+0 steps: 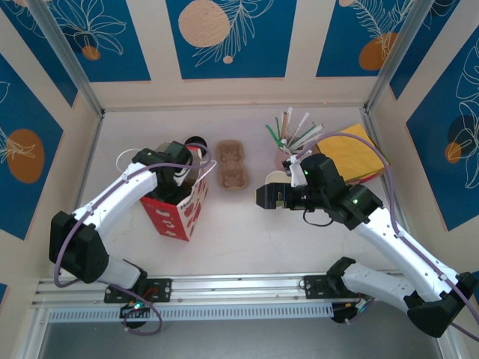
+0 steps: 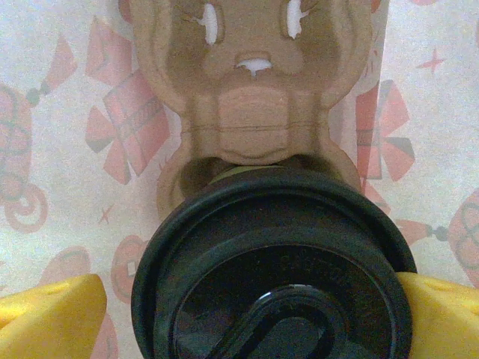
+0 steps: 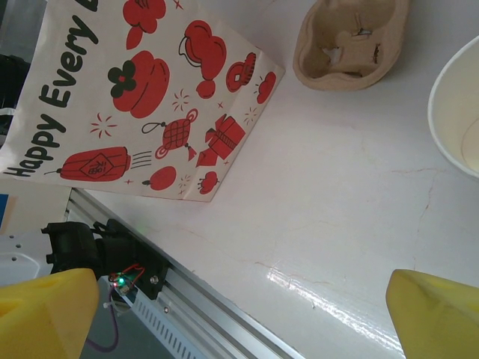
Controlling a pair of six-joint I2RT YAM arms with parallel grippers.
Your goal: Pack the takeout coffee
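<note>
Takeout coffee (image 2: 273, 277): and there it is, black lid up, sitting in one well of a cardboard cup carrier (image 2: 254, 112), right under the left wrist camera
Carrier's second well: empty, on the far side of the lid
Paper bag (image 1: 176, 213): white with red festive print, on the left half of the table (image 1: 247, 239); the print shows faintly through the paper walls around the carrier, so cup and carrier are inside it
Left gripper (image 2: 251, 283): down in the mouth of the bag, yellow fingers (image 2: 45, 310) spread on either side of the lid; there's a strip of bag paper showing between the left finger and the rim, so it's released, not squeezing
Right gripper (image 3: 243, 284): hanging over bare table right of centre, fingers wide apart, nothing between them
Right wrist view: the bag's printed side reads "Happy Every", off to the left
Spare cup carrier (image 1: 232, 163): empty, on the table just right of the bag, towards the far side
Lidless cup (image 3: 456, 105): white inside, close to the right gripper
Straws (image 1: 292, 131): a bunch standing far right of the spare carrier
</note>
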